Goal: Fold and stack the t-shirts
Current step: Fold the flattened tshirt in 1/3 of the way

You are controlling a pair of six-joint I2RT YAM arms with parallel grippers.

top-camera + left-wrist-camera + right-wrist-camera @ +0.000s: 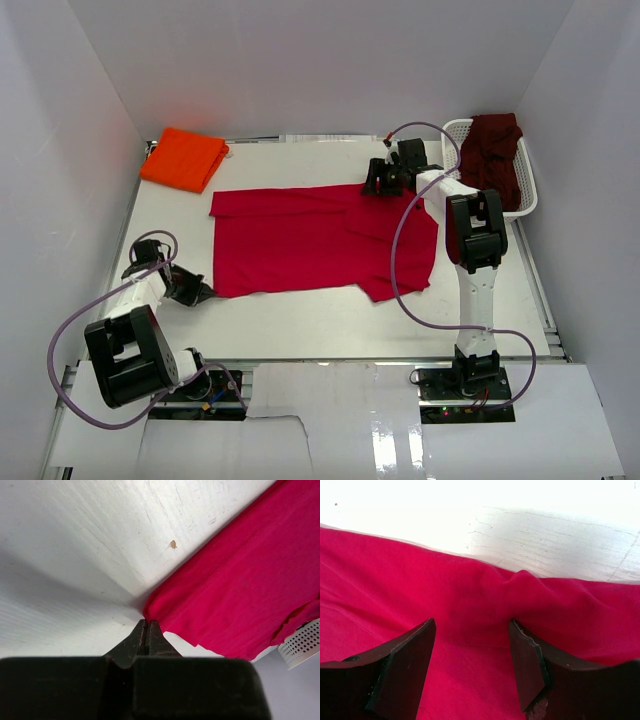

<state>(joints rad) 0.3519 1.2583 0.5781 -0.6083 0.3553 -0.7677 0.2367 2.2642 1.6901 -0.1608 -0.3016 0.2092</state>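
A bright red t-shirt [320, 240] lies spread flat mid-table. My left gripper [205, 293] is low at the shirt's near-left corner. In the left wrist view the left gripper [146, 623] is shut, its tips touching that corner of the red t-shirt [235, 580]; whether cloth is pinched does not show. My right gripper [380, 181] stands open at the shirt's far edge. In the right wrist view the right gripper [472, 621] straddles a raised wrinkle of the red t-shirt [470, 670]. The orange t-shirt [185, 158] lies folded at the back left. The maroon t-shirt [492, 160] is crumpled in the basket.
A white lattice basket [455, 135] stands at the back right, and its corner [302, 647] shows in the left wrist view. White walls close in the table on the left, back and right. Cables loop beside both arms.
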